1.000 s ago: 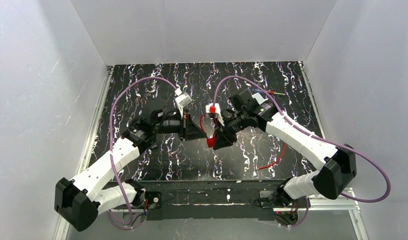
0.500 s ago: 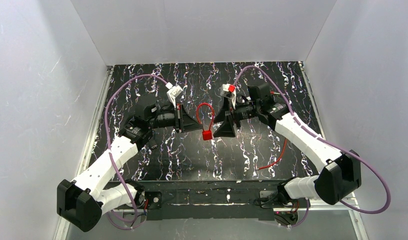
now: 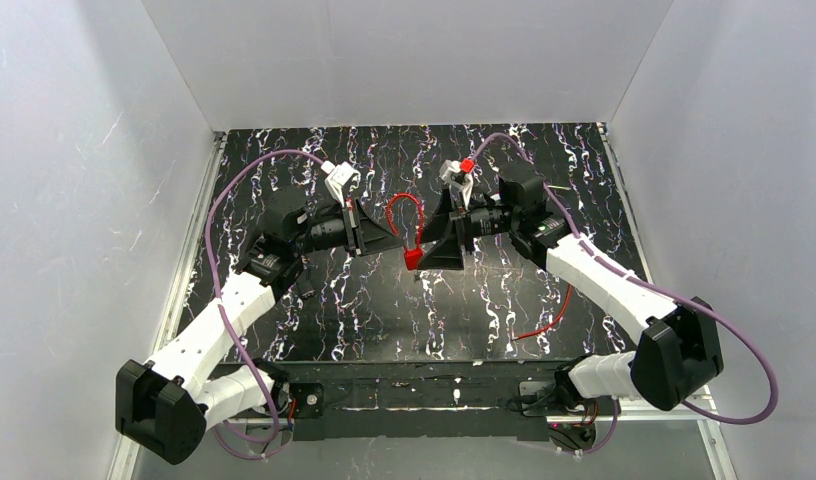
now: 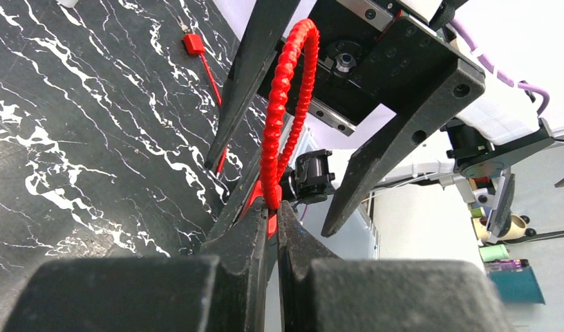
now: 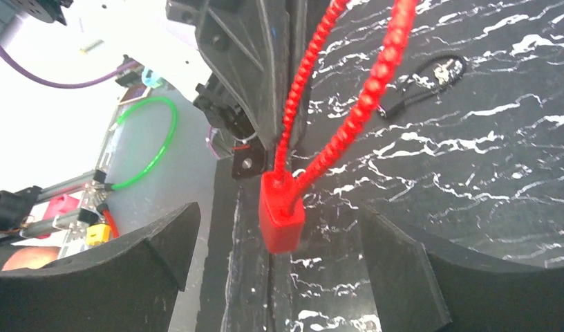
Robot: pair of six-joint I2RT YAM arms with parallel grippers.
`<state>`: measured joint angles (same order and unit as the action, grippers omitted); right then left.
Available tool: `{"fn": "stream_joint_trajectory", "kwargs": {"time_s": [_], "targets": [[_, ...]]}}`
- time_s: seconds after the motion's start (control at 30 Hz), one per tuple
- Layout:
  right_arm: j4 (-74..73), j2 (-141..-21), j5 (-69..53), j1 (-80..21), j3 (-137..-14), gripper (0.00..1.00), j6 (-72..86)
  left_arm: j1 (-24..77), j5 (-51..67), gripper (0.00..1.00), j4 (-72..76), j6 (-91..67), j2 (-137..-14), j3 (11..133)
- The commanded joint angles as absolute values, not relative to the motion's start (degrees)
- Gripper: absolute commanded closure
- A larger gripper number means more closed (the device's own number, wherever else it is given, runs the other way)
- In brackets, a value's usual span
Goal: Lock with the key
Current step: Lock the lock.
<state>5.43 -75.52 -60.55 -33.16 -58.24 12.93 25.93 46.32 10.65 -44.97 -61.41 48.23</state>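
Note:
The lock is a red beaded cable loop (image 3: 404, 205) ending in a small red block (image 3: 412, 259), held in the air over the black marbled mat (image 3: 384, 320). My left gripper (image 4: 272, 207) is shut on the beaded cable just above the block. The loop (image 4: 283, 104) arches up away from it. My right gripper (image 5: 278, 216) is open, one finger on each side of the red block (image 5: 280, 218) with a gap on both sides. A small dark object with a metal ring (image 5: 438, 69) lies on the mat; I cannot tell whether it is the key.
A loose thin red cable (image 3: 544, 322) lies on the mat at the right, its red end piece (image 4: 193, 45) visible in the left wrist view. White walls stand around the mat on three sides. Purple cables arc over both arms.
The right gripper has opened and let go of the red block, drawn back, and now straddles it. The left gripper has carried the lock up and slightly left.

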Motion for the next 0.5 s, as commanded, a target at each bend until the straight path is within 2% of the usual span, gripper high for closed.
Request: {"fn": "stream_joint_trajectory", "kwargs": {"time_s": [0.0,0.13,0.3,0.47], "targets": [[15.07,-77.01,-60.28,-34.89,-58.3,0.09,18.47,25.64,46.58,1.0,14.66,-47.53,-60.41,47.9],[19.11,-78.23,-60.59,-35.41,-58.22,0.13,21.69,25.58,46.49,1.0,15.09,-48.22,-60.16,47.82],[22.34,-78.46,-61.68,-35.6,-56.94,0.27,24.29,25.38,46.26,1.0,15.69,-48.4,-60.04,47.47],[22.7,-78.05,-62.6,-35.65,-55.75,0.35,24.41,24.93,46.23,1.0,17.42,-50.09,-59.87,46.5]]}}
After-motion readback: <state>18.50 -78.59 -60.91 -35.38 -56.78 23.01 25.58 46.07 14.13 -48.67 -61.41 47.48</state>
